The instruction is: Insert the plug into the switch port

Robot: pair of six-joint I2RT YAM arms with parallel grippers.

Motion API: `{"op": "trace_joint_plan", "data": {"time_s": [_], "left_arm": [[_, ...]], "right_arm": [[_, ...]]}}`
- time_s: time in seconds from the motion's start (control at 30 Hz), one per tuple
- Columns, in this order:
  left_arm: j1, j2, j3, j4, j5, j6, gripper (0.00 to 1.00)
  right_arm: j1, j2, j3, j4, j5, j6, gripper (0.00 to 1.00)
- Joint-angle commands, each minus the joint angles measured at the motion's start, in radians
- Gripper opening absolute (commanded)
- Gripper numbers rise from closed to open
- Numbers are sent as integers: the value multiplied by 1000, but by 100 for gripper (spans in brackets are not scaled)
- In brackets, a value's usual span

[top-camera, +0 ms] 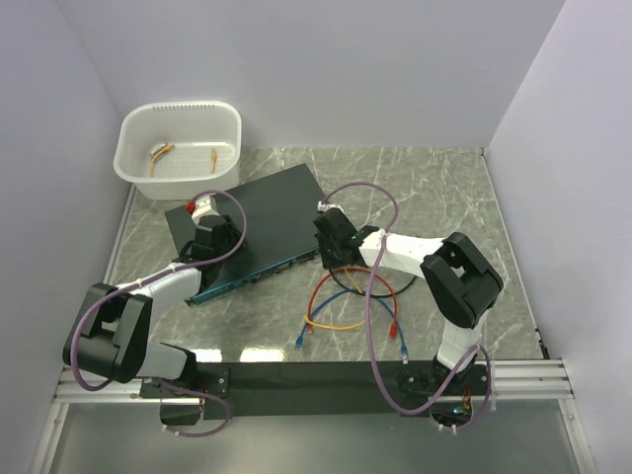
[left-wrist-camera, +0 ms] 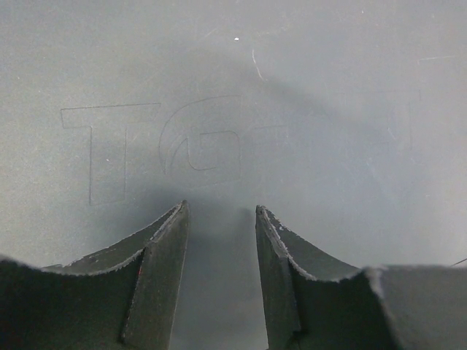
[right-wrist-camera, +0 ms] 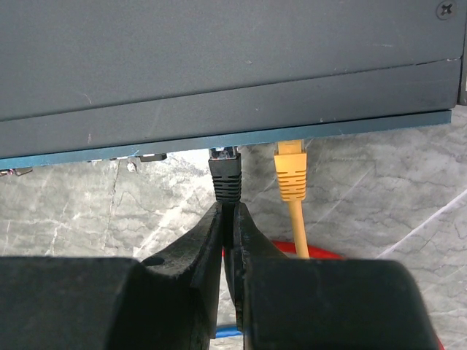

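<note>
The flat black box (top-camera: 262, 212) lies slanted on the marble table, its narrow teal face (top-camera: 252, 279) toward the arms. In the right wrist view, my right gripper (right-wrist-camera: 228, 208) is shut on the black plug (right-wrist-camera: 226, 175) at its cable end. The plug's clear tip touches the teal face (right-wrist-camera: 350, 125) at its lower edge. The switch port itself is hidden under that edge. A yellow plug (right-wrist-camera: 290, 171) sits in the face just right of it. My left gripper (left-wrist-camera: 219, 209) is open over the box's black top (left-wrist-camera: 233, 87), with nothing between its fingers.
A white tub (top-camera: 180, 148) stands at the back left, against the box's far corner. Orange, red and blue cables (top-camera: 341, 308) lie coiled on the table in front of the box. Walls close in on the left, back and right.
</note>
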Motion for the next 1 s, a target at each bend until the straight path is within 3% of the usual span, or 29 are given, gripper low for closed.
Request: {"op": "trace_joint_plan", "data": {"time_s": [0.0,0.53,0.67,0.7,0.97], "left_arm": [[3,25,-5,-34,33,17,48],[4,26,-5,-31,36,19,46],[4,28,-3,-31,34,19,47],[4,28,-3,-33,33,17,48],[10,19,-6,-34,22,8,50]], "right_arm": [[-19,22,103,279,50,8,0],[-19,-35,103,337,21,-9,0],[-19,-38,86,315,15,-12,20],[-19,-44,65,318,15,-10,30],[-10,-171,-76,325,-16,-9,61]]}}
